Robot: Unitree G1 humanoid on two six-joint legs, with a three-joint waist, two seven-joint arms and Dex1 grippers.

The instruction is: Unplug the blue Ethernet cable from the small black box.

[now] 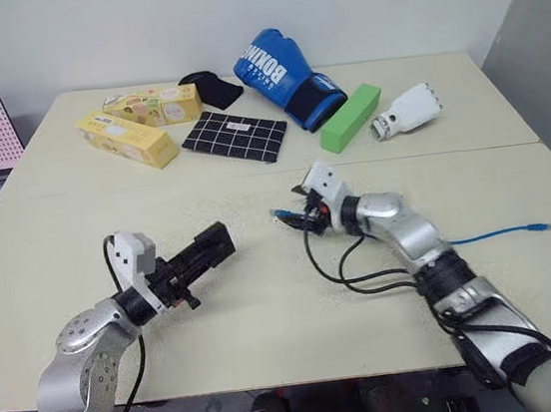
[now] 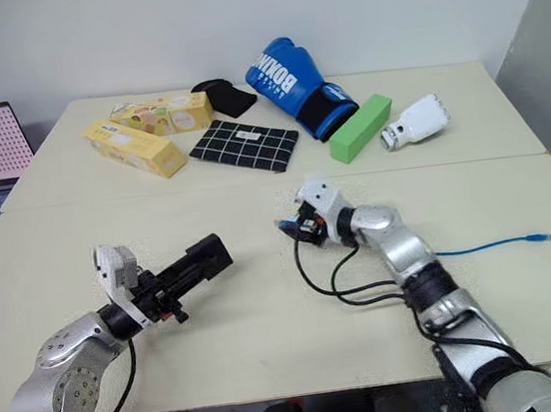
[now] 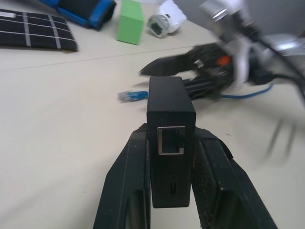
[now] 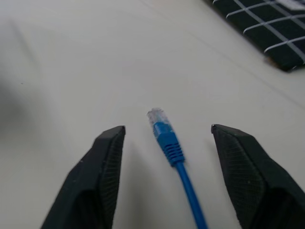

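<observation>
Jaws, left: the left gripper (image 3: 171,191) is pinching the small black box (image 3: 170,133) between its two fingers, gripping it by the sides with the socket face turned outward.
Jaws, right: the right gripper (image 4: 167,138) is standing spread wide, gripping nothing, with the plug lying on the table (image 1: 268,307) between its fingers.
Cable: the blue Ethernet cable (image 1: 500,234) is lying loose on the table, its near plug (image 4: 164,131) just ahead of the right gripper and its far plug resting near the table's right edge.
Socket: it is showing empty in the left wrist view, so the plug is sitting clear of the box and well apart from it.
Stage: judging by this, the unplugging itself is looking done and the release is the step in hand.
Doing it well: the right gripper should be backing straight away without snagging the cord on its own black wires (image 1: 349,272).
Box: the left arm should be holding it level until it is set down.
Risk: dragging the plug while withdrawing.
</observation>
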